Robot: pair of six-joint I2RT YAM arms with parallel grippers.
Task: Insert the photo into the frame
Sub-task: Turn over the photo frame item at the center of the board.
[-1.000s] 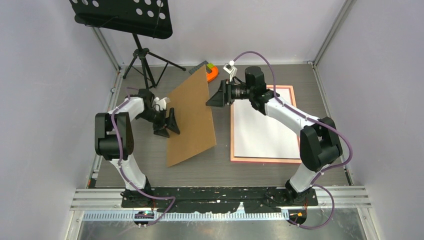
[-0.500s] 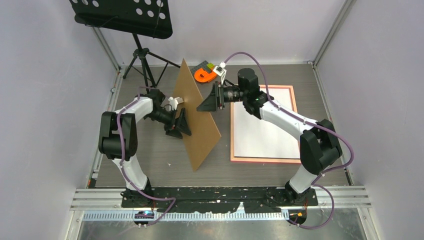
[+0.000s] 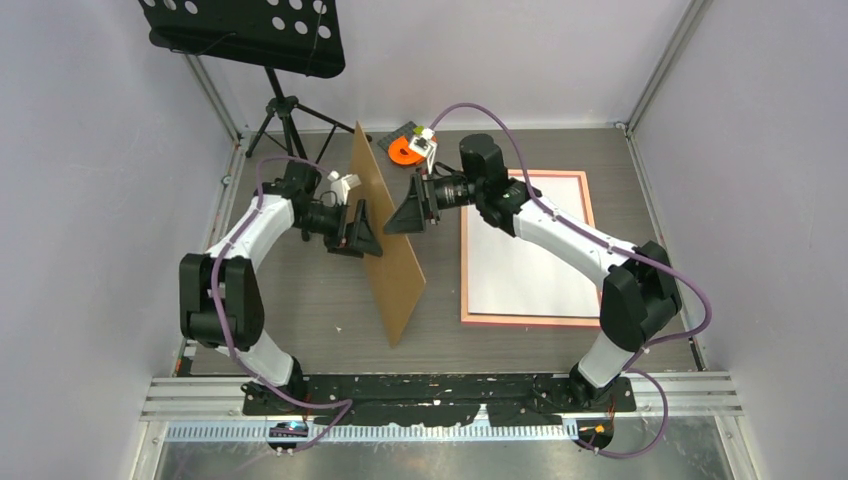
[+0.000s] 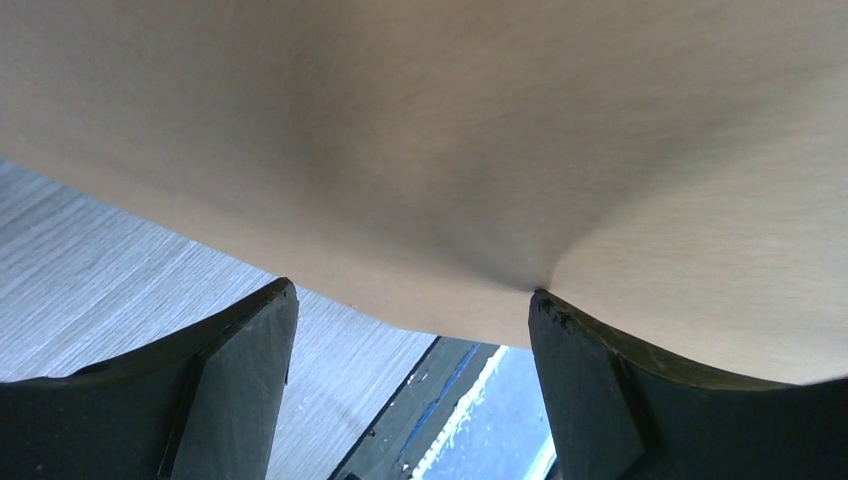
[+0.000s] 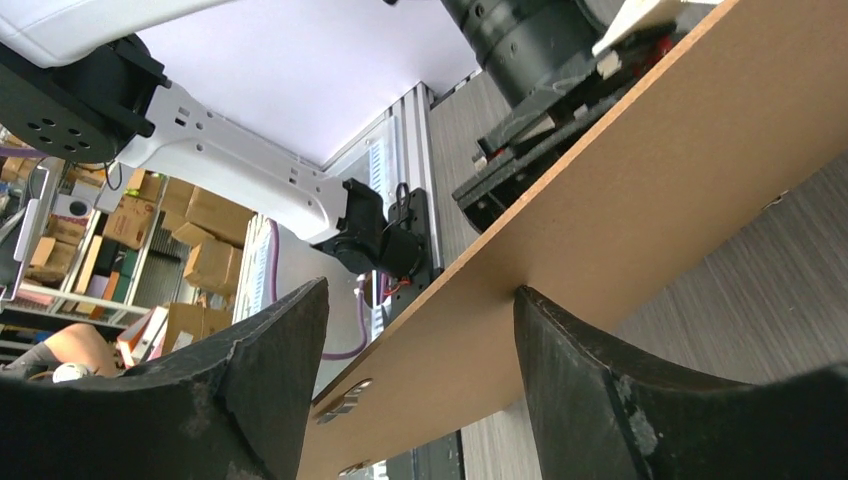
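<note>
Backing board [image 3: 395, 270] — left of frame [image 3: 520, 320]

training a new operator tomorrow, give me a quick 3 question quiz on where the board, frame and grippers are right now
1. True or false: the brown board lies flat.
2. What colour shows inside the frame? A white, B black, C green.
3. Which is on the frame's side of the board: the left gripper or the right gripper?

Key: 1 false, it stands on edge between the two open grippers. 2 A. 3 the right gripper.
</note>
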